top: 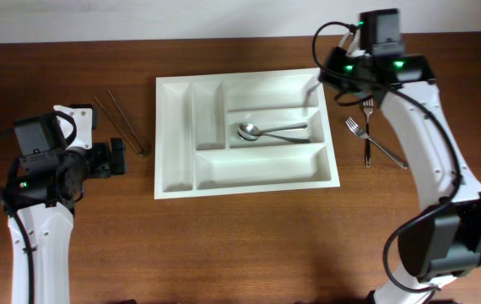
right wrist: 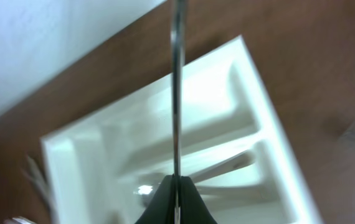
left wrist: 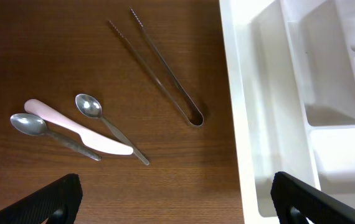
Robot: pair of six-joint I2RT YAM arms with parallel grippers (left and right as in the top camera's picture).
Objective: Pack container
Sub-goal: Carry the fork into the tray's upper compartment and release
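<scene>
A dark brown wood-grain table (top: 240, 245) fills the overhead view. A white wall (top: 139, 17) runs as a strip along 12 o'clock. In the right wrist view it shows pale and blurred at 10 o'clock.

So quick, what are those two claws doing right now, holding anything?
Left gripper: open, holding nothing.
Right gripper: shut on a slim silver metal utensil; which kind cannot be told.

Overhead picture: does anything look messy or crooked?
Nothing is spilled or broken. The two forks right of the container seem to lie crossed over each other, and the two spoons sit slightly slanted in their compartment.
</scene>
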